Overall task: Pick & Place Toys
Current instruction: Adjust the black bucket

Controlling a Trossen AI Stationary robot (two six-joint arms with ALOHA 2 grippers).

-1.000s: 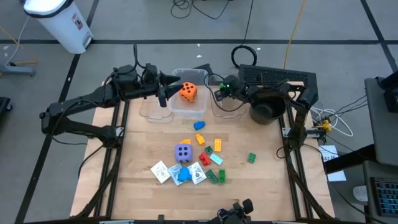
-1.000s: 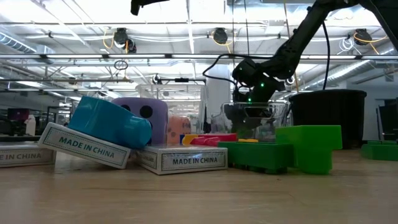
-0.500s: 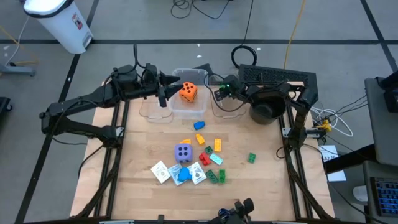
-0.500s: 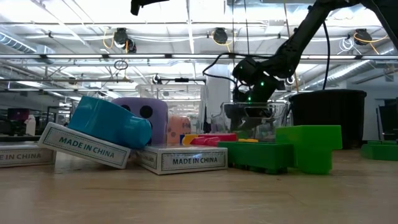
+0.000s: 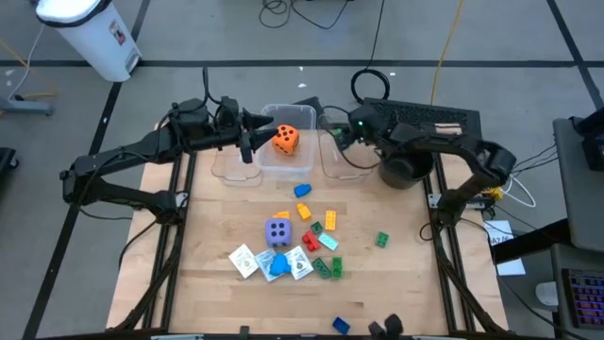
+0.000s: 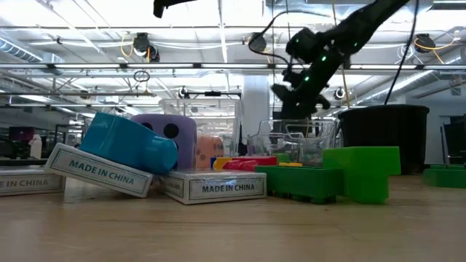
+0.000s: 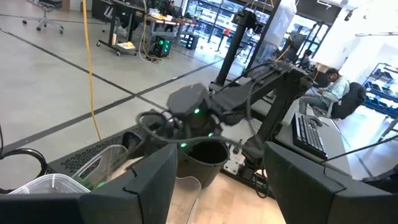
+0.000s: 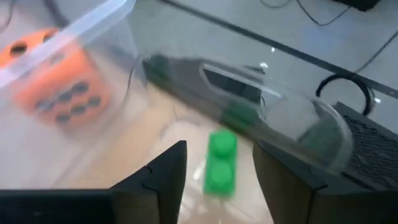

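Observation:
My right gripper point(image 5: 338, 139) hangs open above the right clear bin point(image 5: 351, 174), with nothing between its fingers. Below it, in the right wrist view, a green brick point(image 8: 219, 163) lies on that bin's floor. The orange die point(image 5: 286, 140) sits in the middle bin point(image 5: 283, 172). My left gripper point(image 5: 247, 144) stays open and level over the left bin point(image 5: 229, 177), holding nothing. The other toys lie mid-table: purple die point(image 5: 276, 230), blue brick point(image 5: 302, 190), white cards point(image 5: 243, 260), and yellow point(image 5: 331, 221), red point(image 5: 310, 242) and green bricks point(image 5: 327, 268).
A black pot point(image 5: 404, 170) stands just right of the right bin, under my right arm. A single green brick point(image 5: 382, 240) lies apart toward the table's right. The wood on the left of the toy pile is bare.
My right gripper has risen out of the right bin and now hangs well above its rim, while its arm's elbow has swung out toward the table's right. The green brick stays in the bin.

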